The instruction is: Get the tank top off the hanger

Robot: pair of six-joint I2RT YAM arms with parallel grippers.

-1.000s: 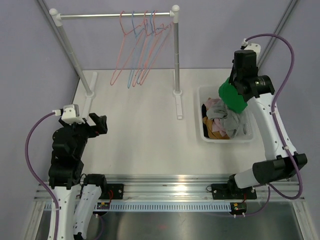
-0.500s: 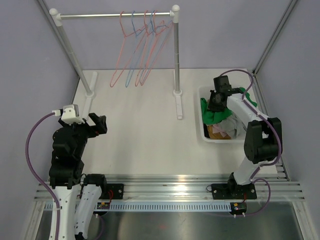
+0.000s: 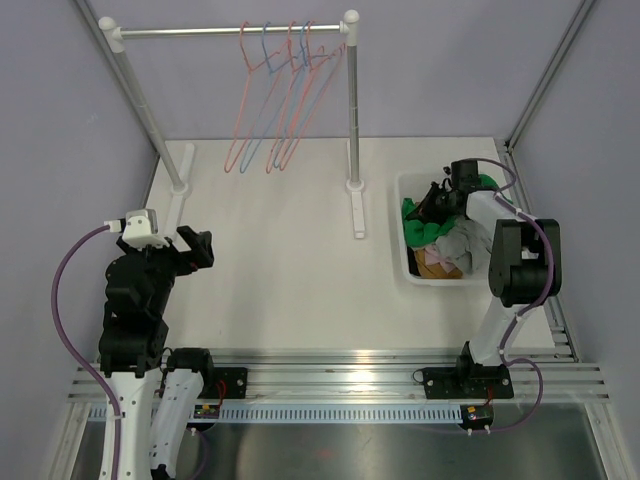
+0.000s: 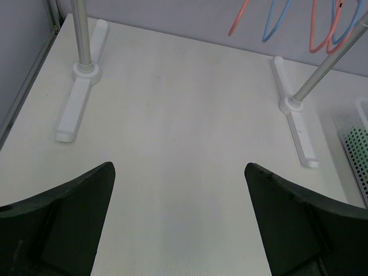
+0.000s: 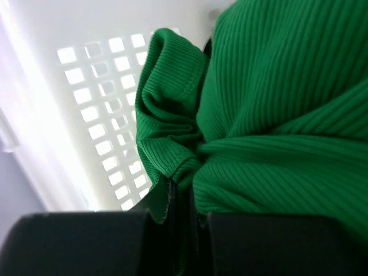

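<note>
The green ribbed tank top (image 3: pixel 420 219) lies in the white basket (image 3: pixel 402 262) at the right, off the hangers. My right gripper (image 3: pixel 437 203) is down in the basket and shut on a fold of the tank top (image 5: pixel 276 115), with the fabric pinched between the jaws. The basket's perforated wall (image 5: pixel 98 86) is close beside it. Several bare pink and blue hangers (image 3: pixel 280 100) hang on the rail (image 3: pixel 200 31) at the back. My left gripper (image 3: pixel 195 247) is open and empty above the bare table (image 4: pixel 178 144) at the left.
The rack's two posts stand on white feet (image 3: pixel 357 205) (image 3: pixel 178 195); both feet also show in the left wrist view (image 4: pixel 299 132) (image 4: pixel 77 103). Other clothes (image 3: pixel 445 255) fill the basket. Purple walls close in the back and sides.
My right arm has come down from above the basket into it, carrying the green tank top, which now lies on the clothes. The left arm has not moved.
</note>
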